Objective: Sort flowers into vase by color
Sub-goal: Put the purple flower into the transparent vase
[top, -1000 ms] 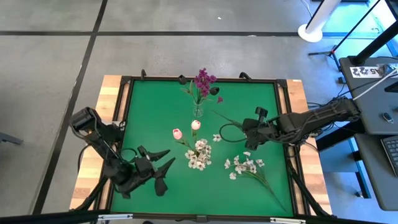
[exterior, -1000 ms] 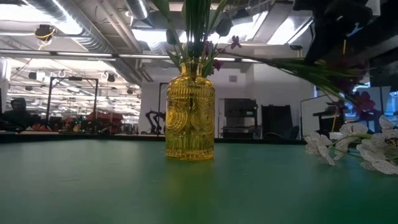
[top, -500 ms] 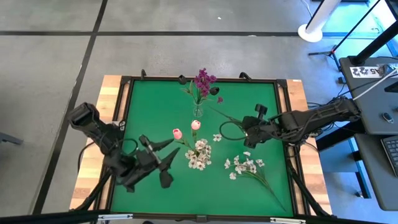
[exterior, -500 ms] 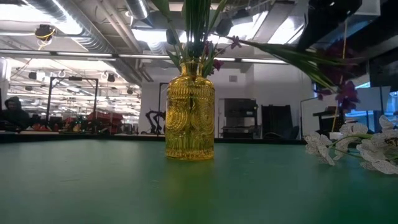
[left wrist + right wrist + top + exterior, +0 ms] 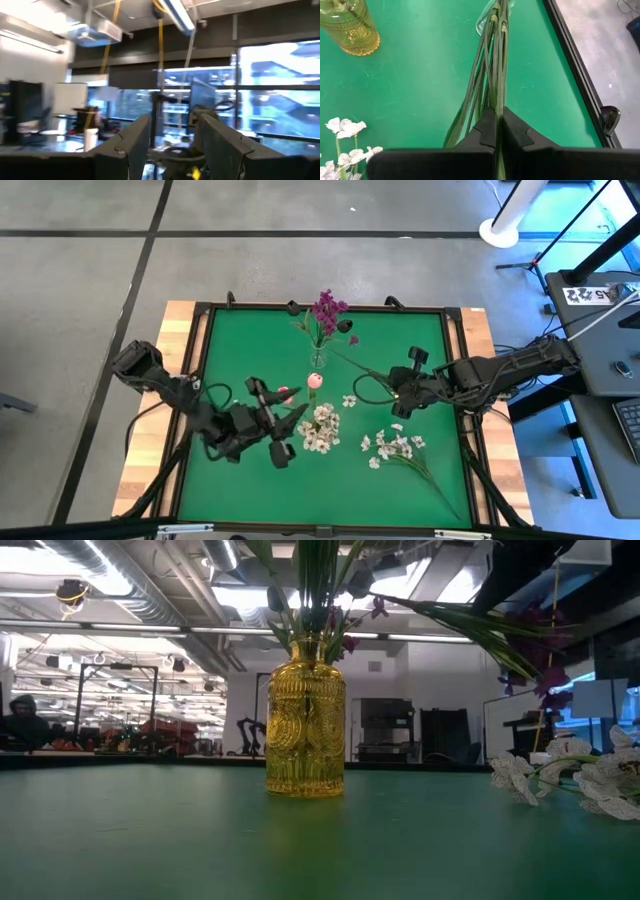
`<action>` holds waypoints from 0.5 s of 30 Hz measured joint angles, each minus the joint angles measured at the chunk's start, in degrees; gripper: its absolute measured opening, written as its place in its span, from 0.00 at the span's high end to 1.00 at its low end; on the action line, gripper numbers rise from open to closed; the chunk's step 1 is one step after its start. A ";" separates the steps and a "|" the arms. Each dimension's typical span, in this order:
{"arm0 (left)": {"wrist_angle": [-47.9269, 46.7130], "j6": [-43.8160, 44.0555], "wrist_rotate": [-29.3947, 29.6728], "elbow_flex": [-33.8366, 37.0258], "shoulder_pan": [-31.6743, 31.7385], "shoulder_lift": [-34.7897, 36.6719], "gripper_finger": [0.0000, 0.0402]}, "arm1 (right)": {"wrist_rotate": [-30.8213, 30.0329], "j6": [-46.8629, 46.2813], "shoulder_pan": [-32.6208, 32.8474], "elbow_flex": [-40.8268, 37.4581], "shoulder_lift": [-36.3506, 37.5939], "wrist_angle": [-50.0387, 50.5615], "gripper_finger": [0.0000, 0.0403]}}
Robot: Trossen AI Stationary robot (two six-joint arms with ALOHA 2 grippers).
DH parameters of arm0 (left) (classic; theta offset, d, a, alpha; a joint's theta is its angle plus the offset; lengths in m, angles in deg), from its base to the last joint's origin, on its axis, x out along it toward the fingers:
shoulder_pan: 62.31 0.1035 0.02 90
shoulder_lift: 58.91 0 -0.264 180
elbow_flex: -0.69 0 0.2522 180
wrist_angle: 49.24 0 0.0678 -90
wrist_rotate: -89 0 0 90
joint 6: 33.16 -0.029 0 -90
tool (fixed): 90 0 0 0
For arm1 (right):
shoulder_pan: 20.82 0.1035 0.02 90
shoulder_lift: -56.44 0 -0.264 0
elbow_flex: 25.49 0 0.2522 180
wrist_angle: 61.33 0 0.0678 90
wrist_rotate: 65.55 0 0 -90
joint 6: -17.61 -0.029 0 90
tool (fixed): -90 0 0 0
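A clear glass vase (image 5: 305, 730) stands near the table's far edge and holds magenta-purple flowers (image 5: 326, 310). My right gripper (image 5: 388, 387) is right of the vase, shut on another purple flower whose bloom (image 5: 352, 340) hangs in the air beside it. Two pink tulip buds (image 5: 314, 380) and a white spray (image 5: 321, 428) stand in a yellow vase mid-table. A second white spray (image 5: 394, 446) lies toward the near right. My left gripper (image 5: 290, 435) is open, just left of the first white spray and near the tulips. My right gripper pinches the purple flower's bundle of green stems (image 5: 496, 102) between its two fingers, along the stems. The stems run forward from the fingers toward the vase. The flower is lifted clear of the table, with its leaves (image 5: 470, 625) and blooms (image 5: 545, 680) in the air.
A raised dark frame (image 5: 455, 380) borders the green mat. The near left of the mat (image 5: 215, 490) holds only the left arm. In the room beyond, a person (image 5: 22, 720) shows far off.
My left gripper has moved from the near left corner toward the table's middle, up to the tulips and the white spray, staying open. My right gripper has shifted slightly toward the vase, and the held flower's bloom end has risen.
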 joint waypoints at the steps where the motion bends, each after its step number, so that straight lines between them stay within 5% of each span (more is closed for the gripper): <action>1: -3.17 3.03 -1.69 0.00 0.94 0.34 0.59 | 0.19 0.00 0.00 0.00 0.00 0.00 0.99; 8: -27.74 31.50 -22.68 -1.10 10.01 2.48 0.59 | 0.90 0.02 0.00 0.00 0.00 0.03 0.99; 15: -44.11 36.08 -23.15 -7.04 14.75 3.74 0.59 | 1.34 0.18 0.00 0.00 0.00 0.07 0.99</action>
